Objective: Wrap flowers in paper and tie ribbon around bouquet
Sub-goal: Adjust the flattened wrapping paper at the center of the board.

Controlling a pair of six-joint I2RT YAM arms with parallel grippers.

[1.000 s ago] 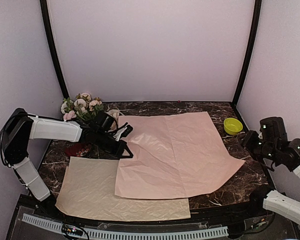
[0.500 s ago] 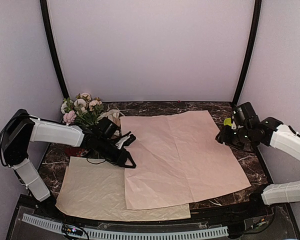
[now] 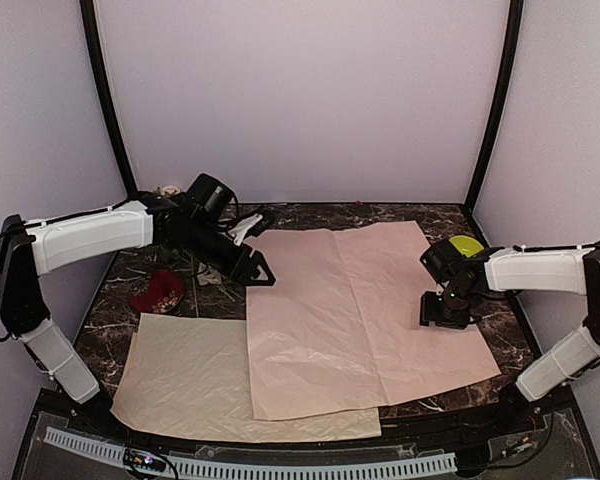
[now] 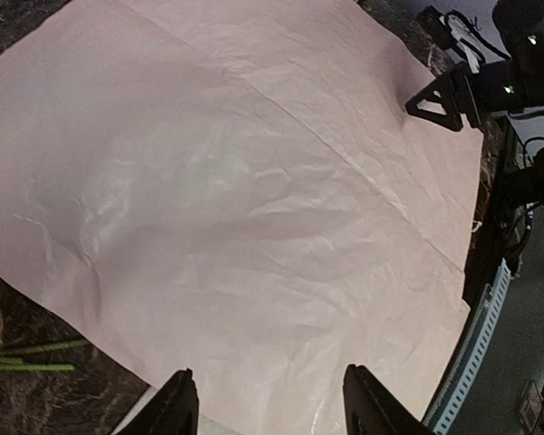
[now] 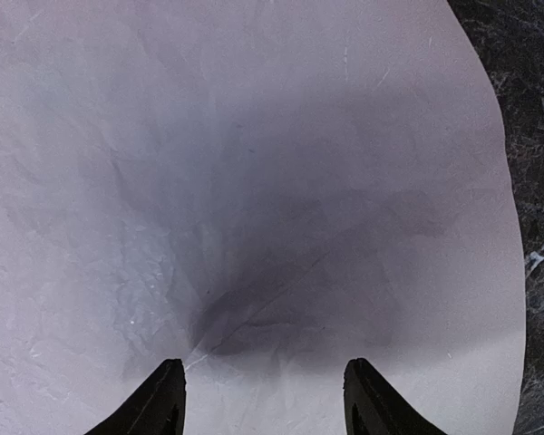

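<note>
Here, paper covers marble table; walls pale.

Two sheets: one pink paper, one cream-beige sheet. Two grippers: one left gripper, one right gripper. One yellow-green bowl, one dark red dish. Flowers mostly hidden behind left arm, number impossible to tell.

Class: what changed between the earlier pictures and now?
The left hand let go of the paper, opened and drew back toward the far side. The right hand swung in over its right side. The paper shifted, now lying flat. The cream sheet and green bowl stayed.
</note>
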